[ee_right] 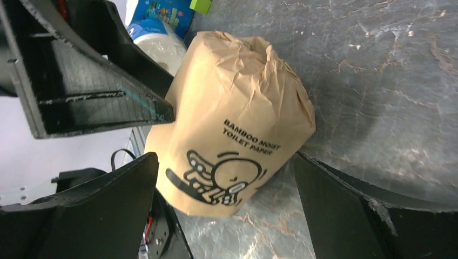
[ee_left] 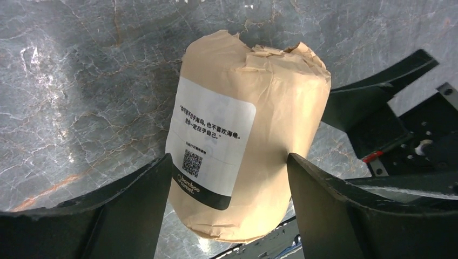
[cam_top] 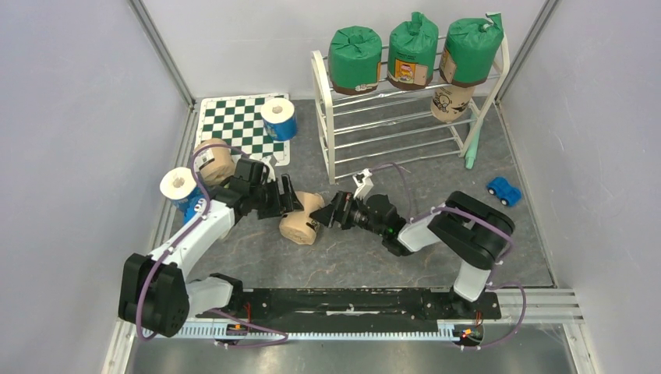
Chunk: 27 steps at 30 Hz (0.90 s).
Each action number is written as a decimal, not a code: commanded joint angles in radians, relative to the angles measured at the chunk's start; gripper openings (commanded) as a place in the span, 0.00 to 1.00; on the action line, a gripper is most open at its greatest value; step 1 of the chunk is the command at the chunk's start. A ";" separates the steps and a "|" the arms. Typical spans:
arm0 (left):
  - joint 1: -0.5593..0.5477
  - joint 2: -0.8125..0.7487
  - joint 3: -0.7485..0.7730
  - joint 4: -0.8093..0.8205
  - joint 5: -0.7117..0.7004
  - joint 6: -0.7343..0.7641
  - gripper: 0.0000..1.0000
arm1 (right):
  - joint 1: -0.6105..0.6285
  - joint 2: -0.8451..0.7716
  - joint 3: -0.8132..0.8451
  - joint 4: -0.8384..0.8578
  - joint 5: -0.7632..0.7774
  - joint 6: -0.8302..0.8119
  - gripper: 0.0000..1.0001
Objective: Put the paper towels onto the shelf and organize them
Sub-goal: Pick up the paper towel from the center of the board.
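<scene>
Left tool (ee_left: 227, 160) closes on the tan roll (ee_left: 246, 102), short of the shelf (cam_top: 326, 125); right tool (ee_right: 226, 159) gapes around it. Light, squashy: grip mid-body.

Bright, even overhead light, soft shadows and faint glare on the tabletop (ee_left: 81, 81), wrist-view edges slightly warped.

Print on tan paper-wrapped cylindrical roll (ee_right: 232, 140): "BAMBOO MOIST TOILET PAPER". Its white rectangular label (ee_left: 213, 135) carries Chinese lines, a QR code and "bamboo".
</scene>
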<state>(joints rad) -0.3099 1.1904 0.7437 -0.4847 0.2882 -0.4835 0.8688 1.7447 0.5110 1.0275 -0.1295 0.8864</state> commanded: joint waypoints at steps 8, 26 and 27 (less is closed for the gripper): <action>0.000 -0.023 -0.044 0.100 0.062 -0.073 0.73 | 0.000 0.187 0.106 0.119 -0.020 0.203 0.98; -0.001 -0.036 -0.080 0.183 0.141 -0.121 0.68 | -0.002 0.230 0.108 0.329 -0.099 0.200 0.77; -0.001 -0.044 -0.079 0.181 0.139 -0.116 0.69 | -0.004 0.219 0.102 0.336 -0.100 0.189 0.74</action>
<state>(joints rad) -0.2977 1.1774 0.6697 -0.3569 0.3412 -0.5350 0.8570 2.0075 0.6132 1.2350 -0.1867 1.0996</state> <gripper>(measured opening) 0.684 0.793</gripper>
